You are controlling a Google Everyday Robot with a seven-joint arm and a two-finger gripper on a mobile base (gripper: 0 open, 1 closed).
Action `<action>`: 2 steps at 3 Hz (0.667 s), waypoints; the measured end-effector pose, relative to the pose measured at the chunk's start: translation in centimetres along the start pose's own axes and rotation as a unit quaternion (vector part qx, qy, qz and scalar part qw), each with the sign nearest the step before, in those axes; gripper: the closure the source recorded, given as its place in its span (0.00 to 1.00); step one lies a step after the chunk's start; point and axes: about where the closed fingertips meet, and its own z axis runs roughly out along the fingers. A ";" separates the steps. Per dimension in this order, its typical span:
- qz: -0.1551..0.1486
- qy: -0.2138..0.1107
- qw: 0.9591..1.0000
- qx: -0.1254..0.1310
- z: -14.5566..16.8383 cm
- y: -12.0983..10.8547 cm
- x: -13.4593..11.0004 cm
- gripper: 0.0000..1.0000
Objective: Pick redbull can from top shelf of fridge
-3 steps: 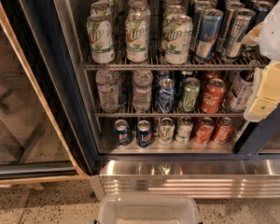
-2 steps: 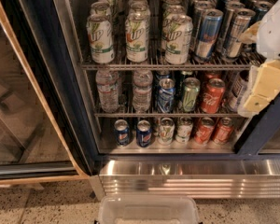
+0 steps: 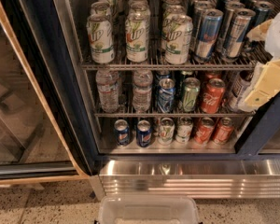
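Little has changed over the last second. Left to right, the fridge (image 3: 46,78) frame, the top shelf (image 3: 130,67) and its cans stand as before. Only the gripper (image 3: 269,82), at the right edge and level with the top shelf, has shifted slightly sideways. The gripper is open.

Judgement: the approach has barely begun, and the target is not yet touched.

The redbull can (image 3: 208,31) stands upright at the front right of the top shelf. It is just right of the 7UP cans (image 3: 101,38), and left of the gripper.

Legible labels, left to right:
- "7UP" on the white-green cans
- blue-and-silver panels on the slim cans, wording unreadable
- Coca-Cola script on a red can (image 3: 211,95) one rack down
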 end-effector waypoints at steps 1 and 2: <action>0.014 -0.011 1.000 0.010 0.6 -0.6 0.1 0.00; 0.069 -0.043 0.996 0.039 1.7 -1.5 1.7 0.00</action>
